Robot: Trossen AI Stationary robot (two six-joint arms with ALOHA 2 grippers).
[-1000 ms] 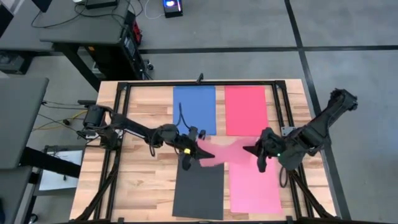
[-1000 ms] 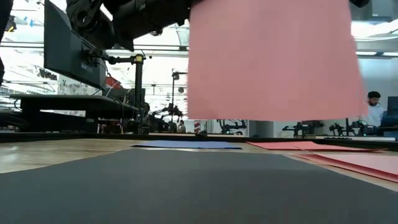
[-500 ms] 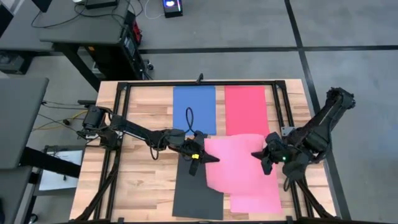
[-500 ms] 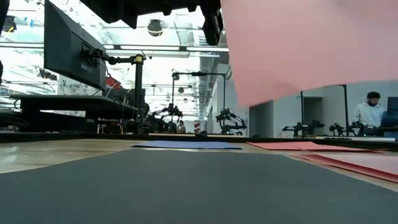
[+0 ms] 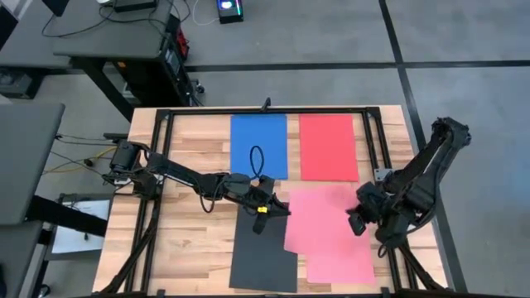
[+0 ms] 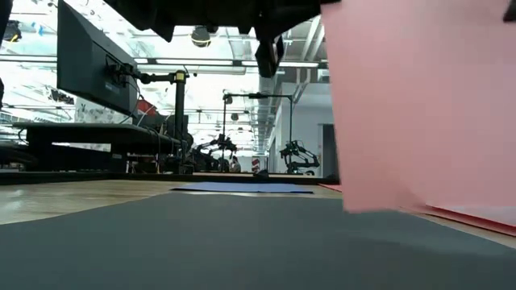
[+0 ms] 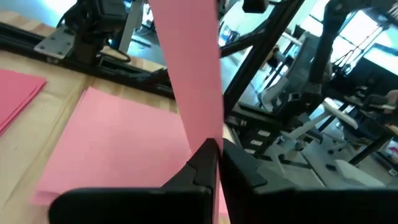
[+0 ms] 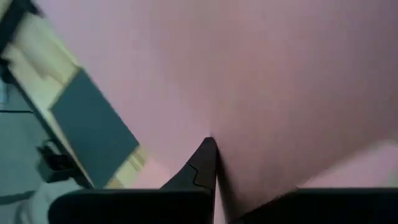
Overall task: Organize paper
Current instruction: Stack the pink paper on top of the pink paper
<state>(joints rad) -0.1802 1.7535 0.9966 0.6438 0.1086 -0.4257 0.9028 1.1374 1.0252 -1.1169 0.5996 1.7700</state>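
Both my grippers are shut on one pink sheet of paper (image 5: pixel 321 220), held between them over the table's near right part. My left gripper (image 5: pixel 286 213) is at its left edge, my right gripper (image 5: pixel 356 219) at its right edge. Below it more pink paper (image 5: pixel 341 266) lies flat on the table. A dark grey sheet (image 5: pixel 263 255) lies near the front, left of the pink. A blue sheet (image 5: pixel 258 146) and a red sheet (image 5: pixel 328 146) lie flat at the far side. In the low view the held pink sheet (image 6: pixel 427 105) fills the right. My left gripper pinches the held pink sheet's left edge (image 7: pixel 202 134) between its two fingers, coming about level from the table's left. The sheet rises slanting from the fingers, above the pink paper on the table (image 7: pixel 118 143). My right gripper pinches the same sheet at its right edge (image 8: pixel 214 127) between its two fingers, slanting down from the table's right. The sheet spreads away from the fingers toward the left gripper, with the dark grey sheet (image 8: pixel 93 137) showing past it below.
A black metal frame (image 5: pixel 166 116) runs around the tabletop, with rails along both sides. Bare wood (image 5: pixel 195 248) shows left of the dark grey sheet. Beyond the far edge stand a desk (image 5: pixel 116 41) and other equipment.
Both grippers have carried the pink sheet toward the table's right and near edges and lower. The sheet, which stood nearly on edge a second ago, has tipped over and now shows broad from above, over the pink paper on the table.
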